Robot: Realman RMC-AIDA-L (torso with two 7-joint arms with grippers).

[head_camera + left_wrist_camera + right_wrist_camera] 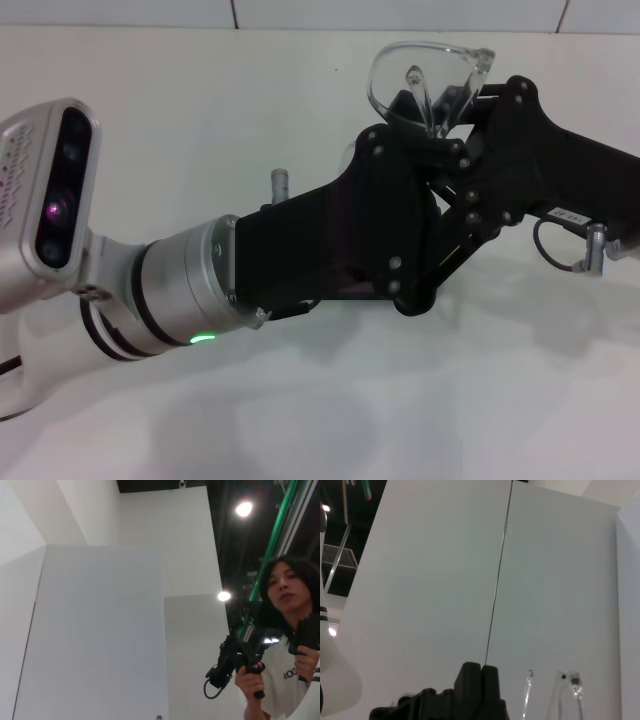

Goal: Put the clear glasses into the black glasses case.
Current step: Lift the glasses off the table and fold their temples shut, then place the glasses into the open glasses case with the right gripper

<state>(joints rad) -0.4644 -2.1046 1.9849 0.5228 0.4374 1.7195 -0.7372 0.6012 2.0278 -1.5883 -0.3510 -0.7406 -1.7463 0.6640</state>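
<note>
I see the clear glasses (425, 75) raised above the white desk (200, 150), near its far edge, where the left gripper (425, 120) and right gripper (462, 100) meet. Which claw grips them, I cannot tell. The black glasses case is not in view; placement remains

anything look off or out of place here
Yes. The clear glasses are up in the air where the left gripper and right gripper meet, not on the table. No black case shows in any view, and both wrist cameras look at walls, not the work.
</note>
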